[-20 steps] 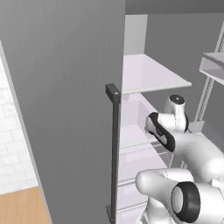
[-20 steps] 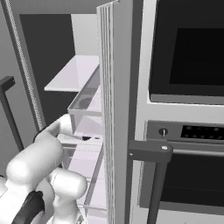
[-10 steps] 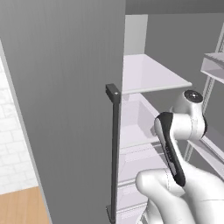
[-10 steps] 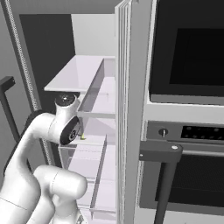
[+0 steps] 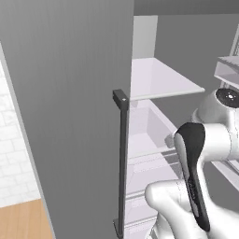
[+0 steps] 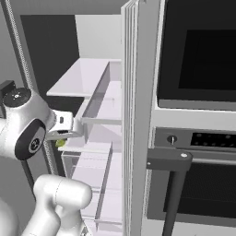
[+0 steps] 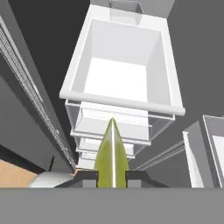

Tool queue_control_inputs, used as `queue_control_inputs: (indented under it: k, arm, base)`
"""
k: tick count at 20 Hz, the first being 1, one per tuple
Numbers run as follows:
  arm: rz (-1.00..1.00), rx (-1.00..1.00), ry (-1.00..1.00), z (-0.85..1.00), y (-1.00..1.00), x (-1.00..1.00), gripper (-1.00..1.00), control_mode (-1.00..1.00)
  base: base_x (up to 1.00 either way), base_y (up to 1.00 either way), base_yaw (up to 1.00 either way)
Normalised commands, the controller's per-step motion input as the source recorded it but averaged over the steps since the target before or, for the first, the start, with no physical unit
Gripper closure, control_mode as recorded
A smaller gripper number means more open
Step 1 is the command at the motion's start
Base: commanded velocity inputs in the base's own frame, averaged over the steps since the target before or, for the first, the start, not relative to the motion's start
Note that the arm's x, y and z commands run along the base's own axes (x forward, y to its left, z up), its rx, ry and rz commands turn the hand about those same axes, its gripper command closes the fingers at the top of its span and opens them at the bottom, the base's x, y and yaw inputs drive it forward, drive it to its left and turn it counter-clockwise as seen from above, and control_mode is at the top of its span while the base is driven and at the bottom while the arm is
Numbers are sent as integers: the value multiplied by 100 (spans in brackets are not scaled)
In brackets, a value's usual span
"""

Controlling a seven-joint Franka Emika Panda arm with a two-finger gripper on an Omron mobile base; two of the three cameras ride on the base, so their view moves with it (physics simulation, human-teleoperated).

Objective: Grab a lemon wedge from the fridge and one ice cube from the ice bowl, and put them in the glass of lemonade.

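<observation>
The fridge (image 5: 70, 116) stands open before me, its grey door with the dark bar handle (image 5: 122, 163) at my left. Inside I see a white shelf (image 5: 158, 79) and, below it, a clear drawer (image 7: 122, 74), with more drawers stacked under that. My pincer (image 7: 112, 175) is clenched on the lemon wedge (image 7: 112, 155), a yellow-green sliver held between my fingertips just in front of the drawer. The right base view shows a speck of green at my hand (image 6: 60, 143).
</observation>
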Motion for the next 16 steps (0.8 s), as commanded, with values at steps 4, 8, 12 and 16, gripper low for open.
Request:
queue_control_inputs:
  k: [4, 8, 12, 16]
  arm:
    - [0, 1, -7, 72, 0, -100, 100, -100]
    - [0, 0, -5, 27, 0, -73, 100, -100]
    - [0, 0, 0, 0, 0, -3, 100, -100]
    - [0, 0, 0, 0, 0, -16, 100, 100]
  base:
    - [0, 0, 0]
    - [0, 0, 0]
    - [0, 0, 0]
    - [-25, 0, 0]
